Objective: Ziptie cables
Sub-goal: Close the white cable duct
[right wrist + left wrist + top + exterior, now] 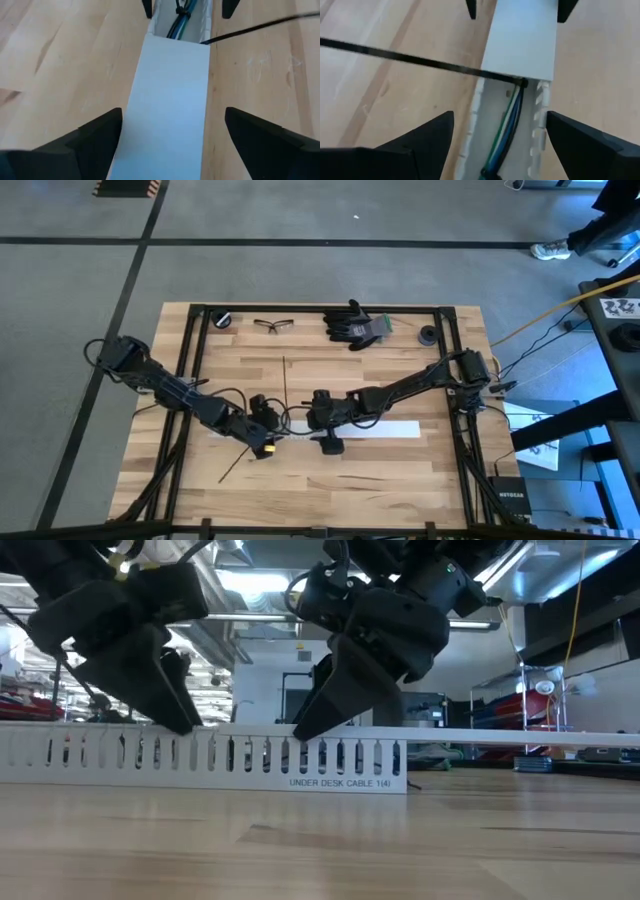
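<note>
Nearest the low camera: the white slotted cable rail (205, 755), lying lengthwise on the wood table (320, 840), its side printed "UNDER DESK CABLE". Both my grippers stand directly over it.

My left gripper (495, 137) is spread open, fingers (415, 145) either side of the rail and touching nothing. Between them the uncovered channel (487, 130) holds the cables (506, 125): blue, green and pale strands running together along the trough. A thin black zip tie (410, 59) crosses the wood at a slant and meets the rail at the edge of the flat white cover strip (522, 42).

My right gripper (170, 137) is also spread open, straddling that cover strip (167, 110) without gripping it. Past the strip's end the same cable bundle (180, 22) shows in the open trough, with a dark knot or tie on it; I cannot tell which.

From above, the two grippers (262, 435) (326, 430) face each other near the table's middle, close together over the rail. A second black tie (285, 380) lies apart toward the near left side. Along the far edge: safety glasses (273, 325), black gloves (357, 326), and two small black round objects (222, 320) (427, 335).

Surface: light butcher-block wood inside a black frame (190, 380). Grey floor with dark tape lines around it; a person's shoe (550, 250) at the far right corner.
</note>
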